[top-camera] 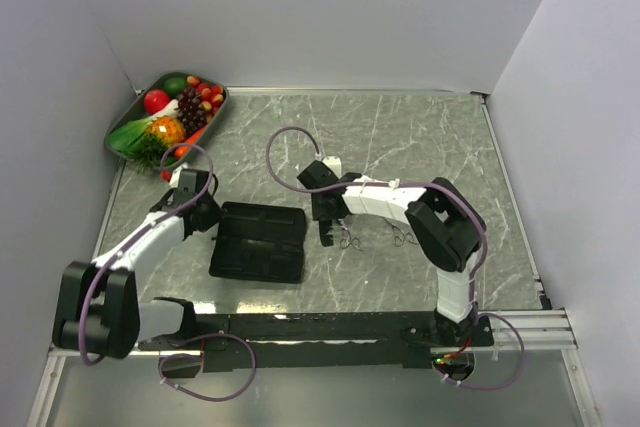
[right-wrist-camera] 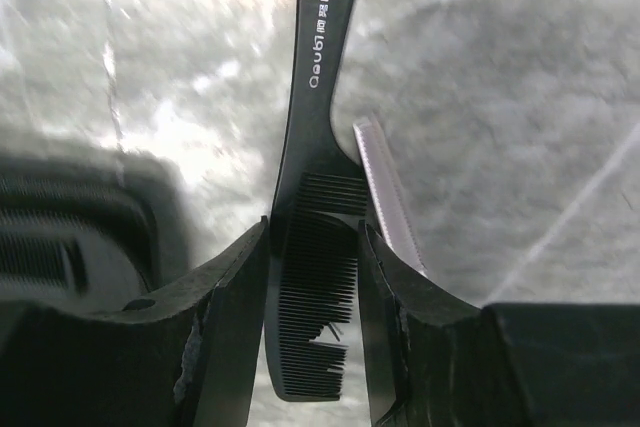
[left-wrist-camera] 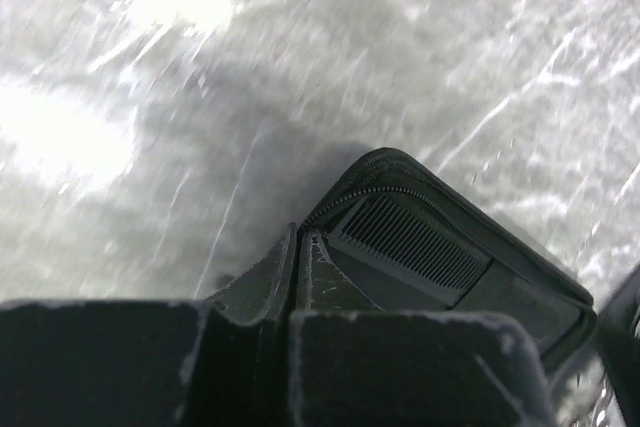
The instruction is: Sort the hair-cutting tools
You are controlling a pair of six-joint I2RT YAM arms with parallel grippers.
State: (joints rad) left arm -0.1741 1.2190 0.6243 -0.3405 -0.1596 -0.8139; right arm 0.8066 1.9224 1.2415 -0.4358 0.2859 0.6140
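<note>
Scene from left to right, as I read it from the console. A tray of fruit (top-camera: 120, 125) sits in the far left corner, no part of the job. My left gripper (left-wrist-camera: 297, 259) has its fingers pressed together on the thin edge at the corner of the open black pouch (top-camera: 258, 243). Inside the pouch is only its own ribbed lining. My right gripper (right-wrist-camera: 315, 292) is clamped on the comb (right-wrist-camera: 312, 247), one finger on each long edge. The comb's long axis runs straight out along the gripper's own reach, with the lettered handle pointing away from the wrist and the toothed end nearest it. A silver strip (right-wrist-camera: 385, 197) lies just beside it; I cannot tell what it belongs to. On the surface to the right rest the first scissors (top-camera: 348, 239) and, apart from them, the second scissors (top-camera: 405, 238). I judge no tool stowed, one in hand and both scissors left.
</note>
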